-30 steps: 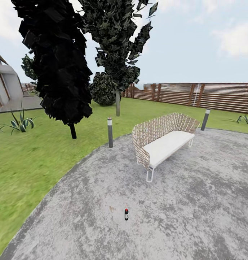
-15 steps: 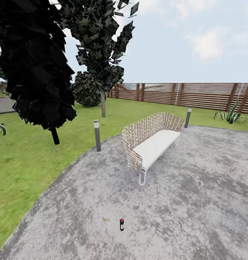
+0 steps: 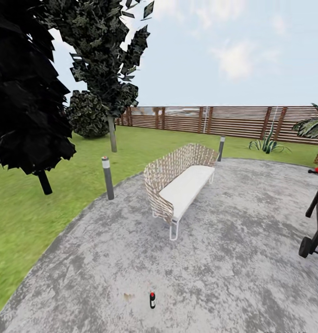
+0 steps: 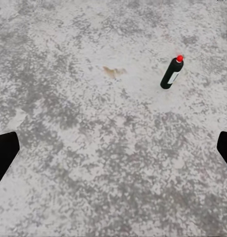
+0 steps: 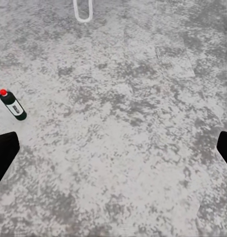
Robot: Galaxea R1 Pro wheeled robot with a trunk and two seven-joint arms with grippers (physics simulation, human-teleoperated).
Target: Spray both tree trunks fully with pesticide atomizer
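Upright, slim red-capped atomizer (image 3: 152,300) on mottled paving (image 3: 233,259)

— What stands on the paving (image 3: 233,259)?
— A woven bench (image 3: 177,185) with a white seat; bollard lights (image 3: 107,177) at the lawn's edge.
— And behind?
— A slatted wooden fence (image 3: 223,120).

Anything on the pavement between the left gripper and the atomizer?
Bare paving in the left wrist view, apart from a small brown stain beside the atomizer; left gripper open.
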